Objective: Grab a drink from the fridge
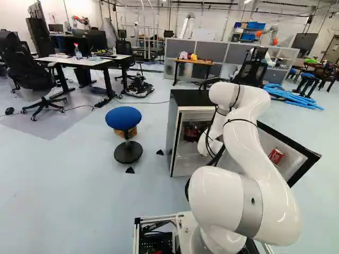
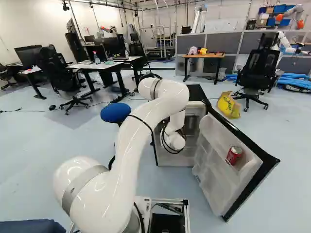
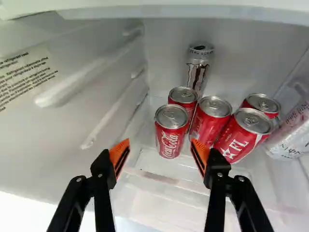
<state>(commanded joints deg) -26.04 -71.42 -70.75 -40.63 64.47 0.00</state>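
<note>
Red can ahead of open end effector, apparently apart.

My hand is hidden in both base views. Ahead of it, one red soda can covers the base of another can. The right base view's lower-left corner cuts off a dark-blue object.

In the left base view, the stool is left of the fridge — door to the right, holding a can. Inside, cans stand grouped — one can behind, one can beside them.
</note>
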